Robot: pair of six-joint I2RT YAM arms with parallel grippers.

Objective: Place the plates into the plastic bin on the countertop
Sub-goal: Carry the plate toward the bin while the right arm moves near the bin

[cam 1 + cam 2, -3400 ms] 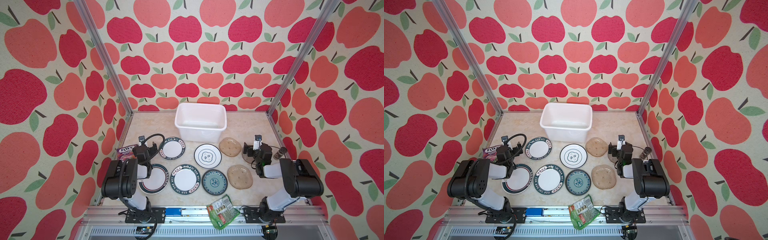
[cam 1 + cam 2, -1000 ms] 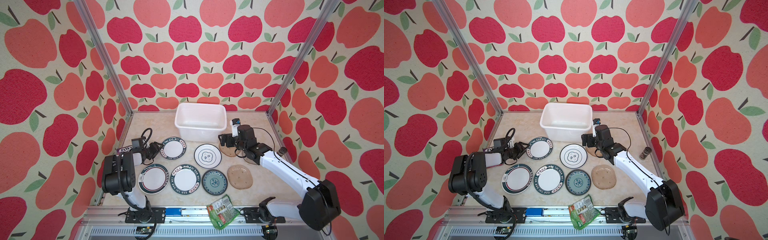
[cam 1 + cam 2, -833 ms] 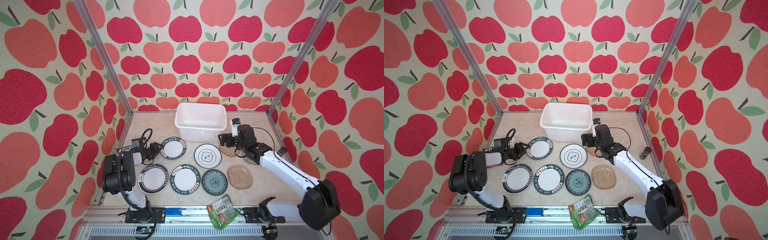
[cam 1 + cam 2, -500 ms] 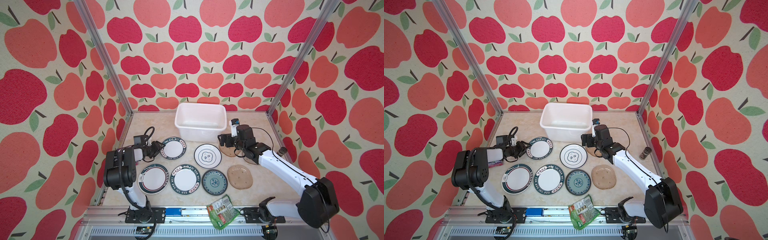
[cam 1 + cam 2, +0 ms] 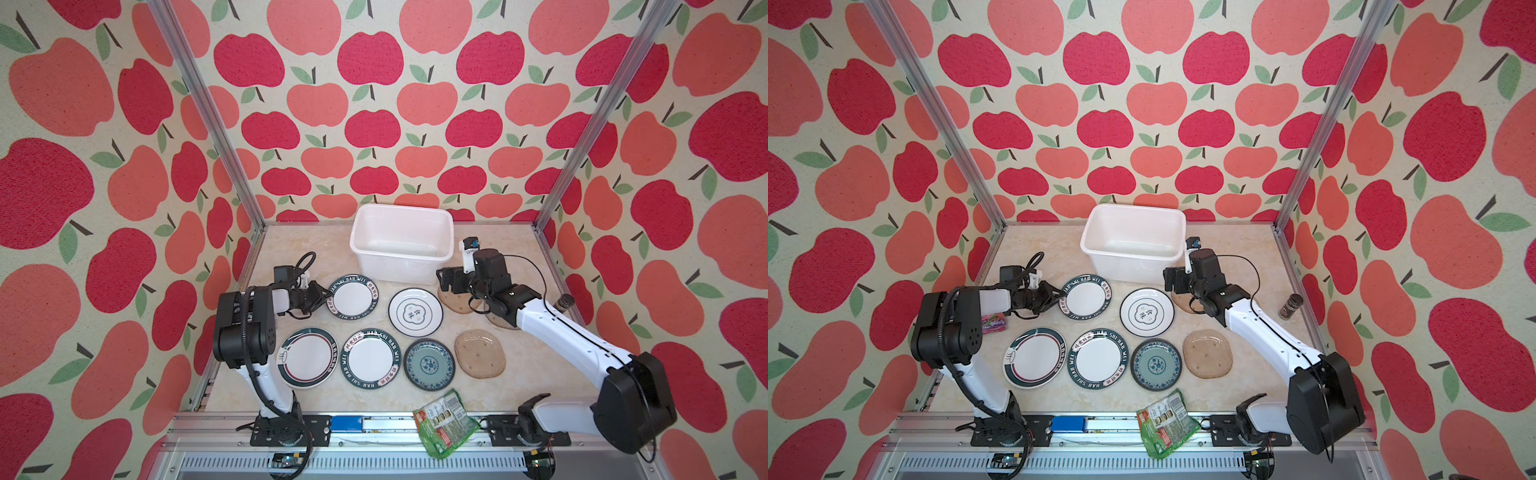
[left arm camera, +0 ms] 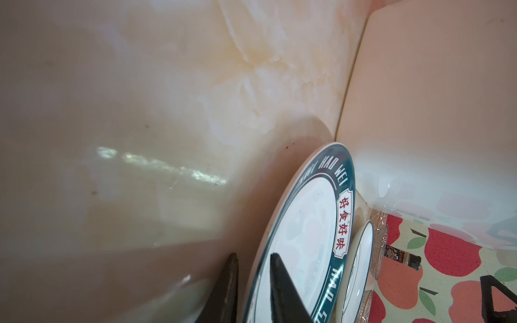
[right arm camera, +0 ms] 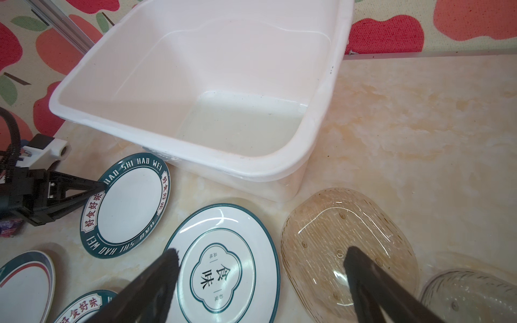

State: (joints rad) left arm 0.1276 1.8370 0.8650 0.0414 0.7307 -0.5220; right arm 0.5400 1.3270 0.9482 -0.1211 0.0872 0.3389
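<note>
My left gripper (image 5: pixel 328 297) (image 6: pixel 253 256) is shut on the left rim of a white plate with a teal lettered rim (image 5: pixel 353 297) (image 7: pixel 126 201), one finger on its face and one beneath. Open and empty, my right gripper (image 5: pixel 446 284) (image 7: pixel 261 261) hangs above the gap between a white clover-marked plate (image 5: pixel 415 311) (image 7: pixel 223 268) and an amber glass plate (image 7: pixel 344 246). The plastic bin (image 5: pixel 401 266) (image 7: pixel 237 56) stands empty just behind. Several more plates lie in the front row: red-ringed (image 5: pixel 307 358), lettered (image 5: pixel 372 359), teal (image 5: pixel 429 364), amber (image 5: pixel 480 353).
A third amber plate (image 7: pixel 470 296) lies partly under my right arm. A green snack packet (image 5: pixel 444 424) overhangs the front rail. A purple candy bag (image 5: pixel 993 323) sits under my left arm. A small dark jar (image 5: pixel 564 301) stands by the right rail of the countertop (image 5: pixel 291 249).
My left gripper slid right onto the lettered plate's rim and closed on it. The right arm, which had come forward from its folded pose earlier, has hardly moved in the last second.
</note>
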